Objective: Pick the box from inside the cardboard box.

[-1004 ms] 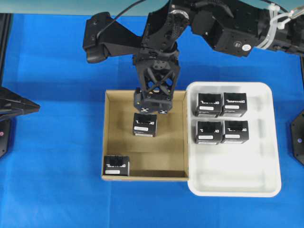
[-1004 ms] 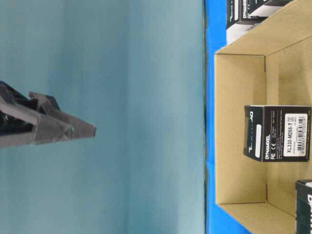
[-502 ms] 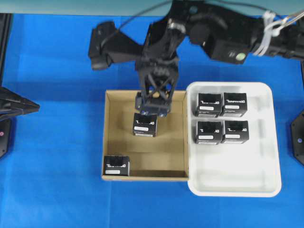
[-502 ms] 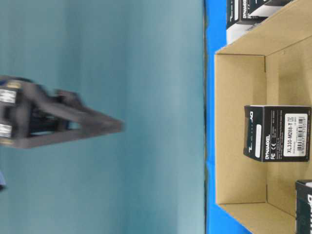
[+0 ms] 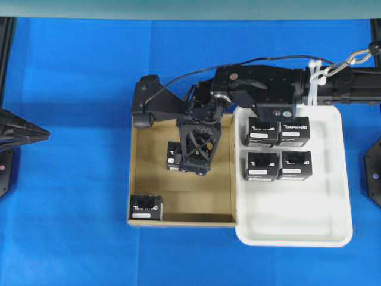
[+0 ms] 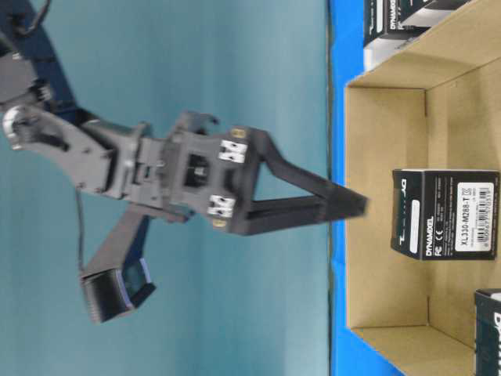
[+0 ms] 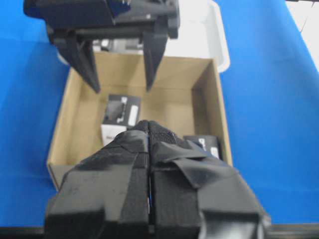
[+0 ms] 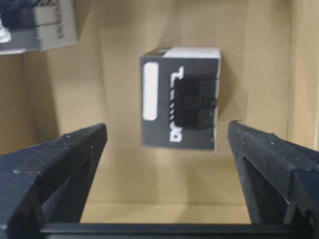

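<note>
the right claw [image 5: 196, 162] hangs over the cardboard box [image 5: 143, 179], its fingers pointing down toward the floor of it; the jaws stand wide apart and hold nothing; in the right wrist view the two fingers [image 8: 55, 164] stand one on each side of the box [image 8: 179, 104], with a clear gap on both sides, so they are not touching it; in the table-level view the fingertips [image 6: 348, 205] reach about as far as the rim of the cardboard box [image 6: 387, 74], and the box [image 6: 445, 214] rests on the floor of it past them, apart from them.

the box [image 5: 174, 158] lies near the middle of the cardboard box, toward its far wall, partly hidden under the claw in the overhead view; a second black box [image 5: 146, 208] sits in the near left corner of the cardboard box, well apart from the first.

a white tray [image 5: 297, 232] stands just beside the right wall of the cardboard box, on the blue table [image 5: 65, 119]; four black boxes [image 5: 278, 149] sit in it in two rows, in its far half.

the left claw [image 7: 149, 164] is well apart from the cardboard box, to its left; its jaws are pressed together with nothing between them.
</note>
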`<state>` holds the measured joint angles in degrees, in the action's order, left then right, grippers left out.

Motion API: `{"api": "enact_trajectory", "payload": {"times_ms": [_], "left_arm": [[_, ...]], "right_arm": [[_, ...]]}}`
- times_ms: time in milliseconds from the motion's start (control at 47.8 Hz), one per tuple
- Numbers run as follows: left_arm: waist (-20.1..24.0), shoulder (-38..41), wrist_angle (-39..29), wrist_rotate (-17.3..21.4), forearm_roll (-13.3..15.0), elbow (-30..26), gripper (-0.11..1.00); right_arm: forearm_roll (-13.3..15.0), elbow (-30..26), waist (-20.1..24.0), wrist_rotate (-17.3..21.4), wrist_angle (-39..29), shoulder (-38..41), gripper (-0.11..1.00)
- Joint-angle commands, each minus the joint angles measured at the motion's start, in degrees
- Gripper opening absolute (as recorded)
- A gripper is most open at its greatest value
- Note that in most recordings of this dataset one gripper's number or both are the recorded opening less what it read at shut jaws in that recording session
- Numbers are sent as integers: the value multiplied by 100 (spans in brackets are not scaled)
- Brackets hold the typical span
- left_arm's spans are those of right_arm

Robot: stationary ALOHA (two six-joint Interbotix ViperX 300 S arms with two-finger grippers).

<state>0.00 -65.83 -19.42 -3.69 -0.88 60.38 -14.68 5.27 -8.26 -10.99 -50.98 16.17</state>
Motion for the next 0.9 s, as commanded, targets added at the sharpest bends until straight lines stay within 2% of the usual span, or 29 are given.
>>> {"api": "enact_trajectory", "payload": {"times_ms": [0,732,879], "left_arm": [[-9,62,44,0,-9,-149,-7],[-18,70,44,0,-9,-149,-7],[-18,70,44,0,-9,-149,-7]], "right_arm": [[53,35,35,0,220,62,100],[53,62,53,-44,448,527,100],[53,62,53,-44,668,729,100]]}}
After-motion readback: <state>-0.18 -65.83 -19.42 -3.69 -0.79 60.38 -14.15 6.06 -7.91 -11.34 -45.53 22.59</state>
